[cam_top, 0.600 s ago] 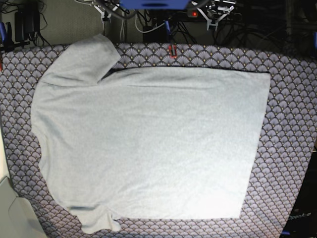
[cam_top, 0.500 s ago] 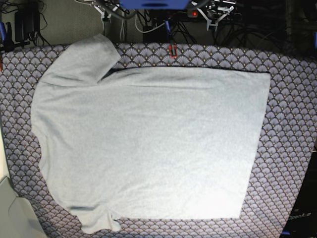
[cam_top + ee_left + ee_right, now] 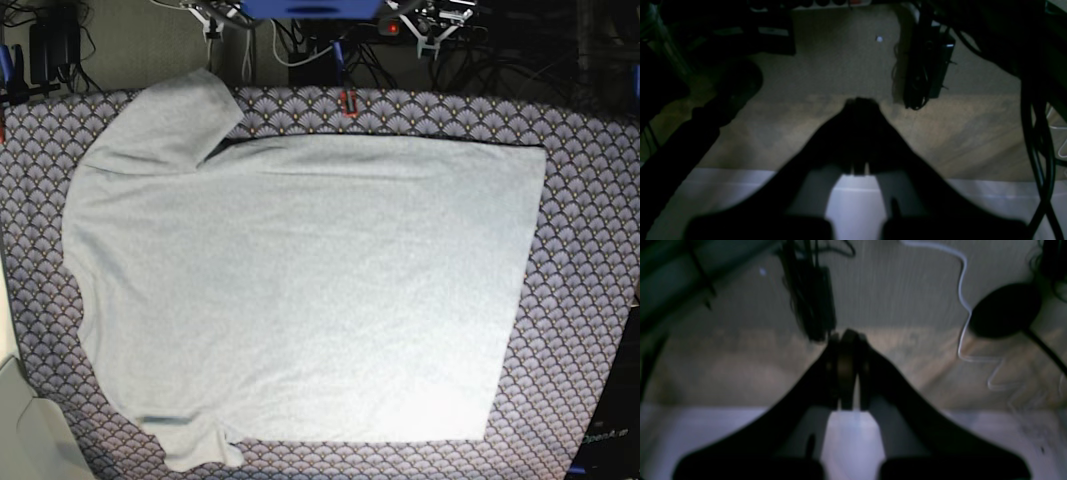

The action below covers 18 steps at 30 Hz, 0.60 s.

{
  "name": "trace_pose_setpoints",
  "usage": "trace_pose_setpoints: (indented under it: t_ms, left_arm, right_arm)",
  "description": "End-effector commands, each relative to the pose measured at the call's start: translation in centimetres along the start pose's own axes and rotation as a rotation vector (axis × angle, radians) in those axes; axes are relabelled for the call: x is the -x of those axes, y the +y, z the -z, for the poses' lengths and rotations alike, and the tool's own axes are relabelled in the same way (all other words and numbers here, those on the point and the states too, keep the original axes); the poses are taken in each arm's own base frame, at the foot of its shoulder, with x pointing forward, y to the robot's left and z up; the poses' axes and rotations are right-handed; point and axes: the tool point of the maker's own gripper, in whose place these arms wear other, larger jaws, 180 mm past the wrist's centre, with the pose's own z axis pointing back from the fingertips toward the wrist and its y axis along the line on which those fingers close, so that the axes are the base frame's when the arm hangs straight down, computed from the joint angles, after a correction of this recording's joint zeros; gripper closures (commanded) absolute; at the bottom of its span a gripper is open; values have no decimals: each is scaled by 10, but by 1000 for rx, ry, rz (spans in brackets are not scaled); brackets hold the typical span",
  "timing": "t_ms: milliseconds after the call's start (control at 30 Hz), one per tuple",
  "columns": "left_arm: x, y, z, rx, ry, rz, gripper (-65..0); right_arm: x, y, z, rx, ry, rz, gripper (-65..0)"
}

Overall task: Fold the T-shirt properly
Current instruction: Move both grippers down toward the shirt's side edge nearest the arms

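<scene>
The T-shirt (image 3: 300,290) lies spread flat, plain side up, filling most of the base view. Its neck end and shoulders sit at the left of the frame, the straight hem runs down the right side, one short sleeve points to the upper left and the other to the lower left corner. No fold has been made in it; the fabric is smooth apart from faint creases near the upper edge. It rests on the fan-scale patterned tablecloth (image 3: 585,250), which shows as a border along the top, right and bottom edges and in a strip at the left.

Neither arm is over the cloth. In the left wrist view the left gripper (image 3: 860,101) appears as a dark silhouette with its fingers pressed together and nothing between them, held above a pale carpeted floor (image 3: 840,60) with a bundle of black cables (image 3: 923,73) to the upper right. In the right wrist view the right gripper (image 3: 847,336) is likewise closed and empty, with a white cable (image 3: 962,300) curling at the upper right.
</scene>
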Motion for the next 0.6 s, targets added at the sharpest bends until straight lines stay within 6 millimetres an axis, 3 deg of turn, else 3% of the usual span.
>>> trace_pose_setpoints:
  t_ms: [0, 267, 367, 500, 567]
  left_arm:
    - [3, 3, 0, -3, 5, 2, -4]
    - [4, 2, 0, 0, 6, 4, -3]
    - [17, 3, -1, 0, 14, 6, -3]
    - [23, 20, -10, -23, -55, 23, -3]
    - [13, 28, -23, -32, -132, 40, -3]
  right_arm:
    - [2, -4, 0, 16, 11, 1, 0]
    - [3, -4, 0, 16, 15, 1, 0]
    - [4, -4, 0, 17, 11, 7, 0]
    - [16, -9, -5, 24, -33, 4, 0]
    - [16, -11, -16, 29, -106, -1, 0]
